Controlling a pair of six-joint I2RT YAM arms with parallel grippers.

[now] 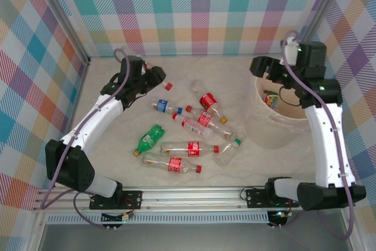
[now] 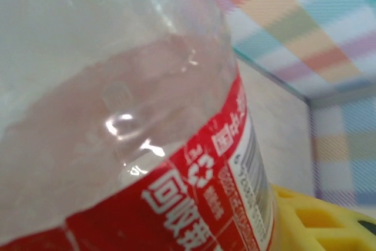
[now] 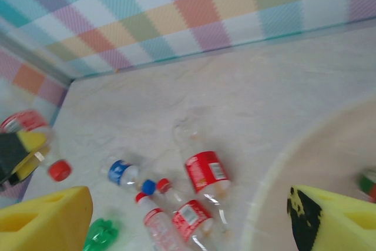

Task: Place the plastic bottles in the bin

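Left claw [image 1: 154, 76]: clamped on red-labelled bottle [image 2: 135, 98] near table's [image 1: 229, 69] far left corner. Right claw [image 1: 262, 67]: jaws apart, above bin [image 1: 276, 136] at right edge. Risks: slick, thin body slipping from pads [image 2: 317, 221] on long carry across; clipping right arm [image 1: 329, 133] over bin.

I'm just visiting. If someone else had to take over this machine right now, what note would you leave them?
Left gripper: closed around a red-labelled bottle at the far left of the table.
Right gripper: open and empty, above the bin.
Done: something colourful lies in the bin, likely a bottle.
Left: about eight loose bottles mid-table, among them the green bottle. Carry the held one to the bin first.
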